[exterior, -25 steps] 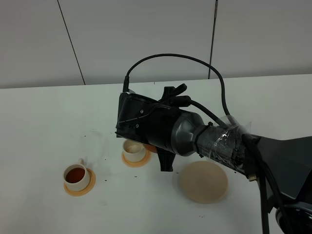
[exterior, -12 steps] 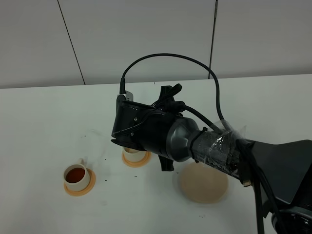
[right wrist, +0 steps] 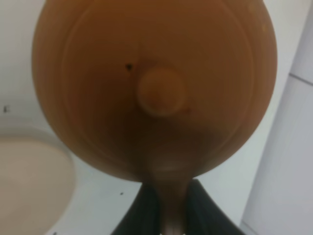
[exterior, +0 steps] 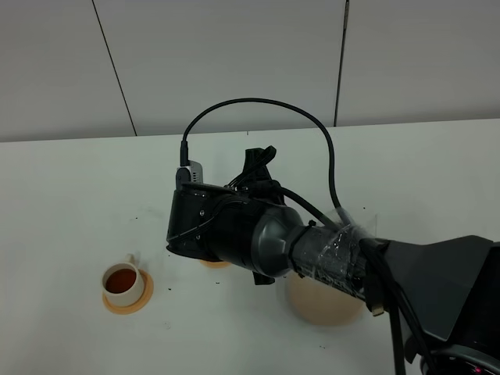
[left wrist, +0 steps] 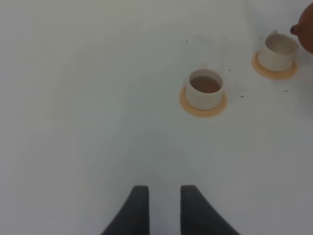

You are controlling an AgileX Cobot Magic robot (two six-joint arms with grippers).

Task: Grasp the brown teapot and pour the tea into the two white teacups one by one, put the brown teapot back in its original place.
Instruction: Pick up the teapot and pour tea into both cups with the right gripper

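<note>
The brown teapot [right wrist: 156,88] fills the right wrist view, lid knob facing the camera. My right gripper [right wrist: 168,196] is shut on its handle. In the exterior view my right arm [exterior: 258,238] hides the teapot. One white teacup [exterior: 123,283] holds dark tea and sits on an orange coaster. The left wrist view shows that cup [left wrist: 205,88] and the other white teacup [left wrist: 278,49], pale inside, with the teapot's edge [left wrist: 305,32] just beside it. The beige mat [exterior: 328,308] lies partly under the arm. My left gripper [left wrist: 164,205] is open over bare table, well short of the cups.
Both cups stand on orange coasters [left wrist: 202,105] on a white table [exterior: 70,203]. A black cable [exterior: 258,109] loops above the right arm. A grey panelled wall [exterior: 234,55] stands behind the table.
My right arm has shifted slightly left, and it now covers the second cup in the exterior view. The tea-filled cup has not moved.
</note>
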